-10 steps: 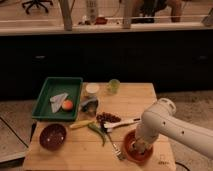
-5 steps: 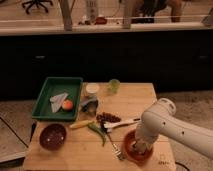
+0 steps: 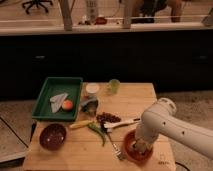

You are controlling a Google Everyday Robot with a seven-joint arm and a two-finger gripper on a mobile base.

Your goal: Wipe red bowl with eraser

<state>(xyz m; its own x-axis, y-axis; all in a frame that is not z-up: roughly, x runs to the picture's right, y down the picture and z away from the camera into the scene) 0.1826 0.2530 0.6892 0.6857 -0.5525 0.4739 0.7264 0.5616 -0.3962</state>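
The red bowl sits near the front right corner of the wooden table. My white arm comes in from the right and bends down over it. My gripper is above the bowl and shut. The eraser is hidden; I cannot tell whether it is under the gripper.
A maroon bowl stands at the front left. A green tray at the back left holds a cloth and an orange ball. A white-handled utensil, a fork, a green chilli, dark berries, a green cup and a small white dish fill the middle.
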